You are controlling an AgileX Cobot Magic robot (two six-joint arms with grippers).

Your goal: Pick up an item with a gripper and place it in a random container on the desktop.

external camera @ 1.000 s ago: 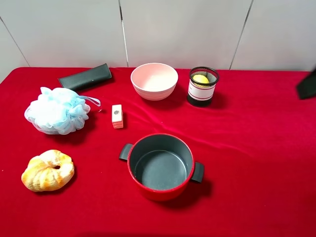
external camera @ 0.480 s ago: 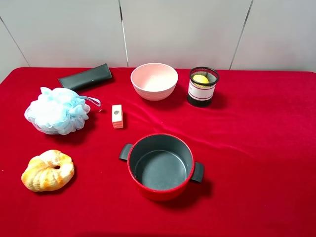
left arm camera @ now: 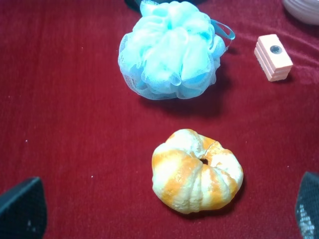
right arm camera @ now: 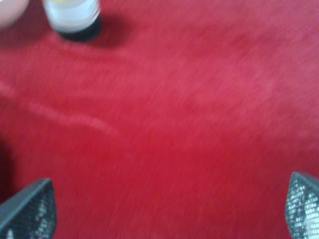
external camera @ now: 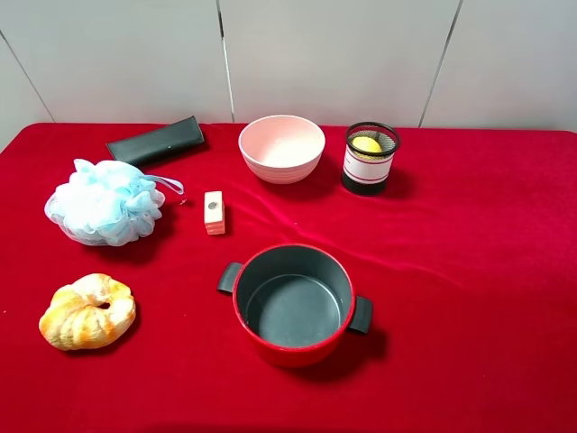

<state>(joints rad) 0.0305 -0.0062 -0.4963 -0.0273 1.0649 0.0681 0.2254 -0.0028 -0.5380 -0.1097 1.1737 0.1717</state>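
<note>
The yellow lemon-shaped item (external camera: 366,143) lies inside the black wire-mesh cup (external camera: 370,160) with a white band, at the back right of the red desktop (external camera: 469,253). Neither arm shows in the exterior high view. The left gripper (left arm camera: 164,211) is open and empty, its fingertips (left arm camera: 22,209) spread wide above the cloth near a croissant. The right gripper (right arm camera: 164,206) is open and empty, its fingertips (right arm camera: 304,204) spread over bare red cloth; that view is blurred. The cup (right arm camera: 74,19) shows far from the fingers in the right wrist view.
A pink bowl (external camera: 281,147) stands left of the cup. A red pot with black handles (external camera: 294,302) sits at centre front. A small beige block (external camera: 214,212), a blue bath puff (external camera: 104,202), a dark case (external camera: 155,141) and a croissant (external camera: 87,310) lie on the left.
The right arm, seen at the right edge one second ago, has left the exterior high view. Nothing on the desktop has moved.
</note>
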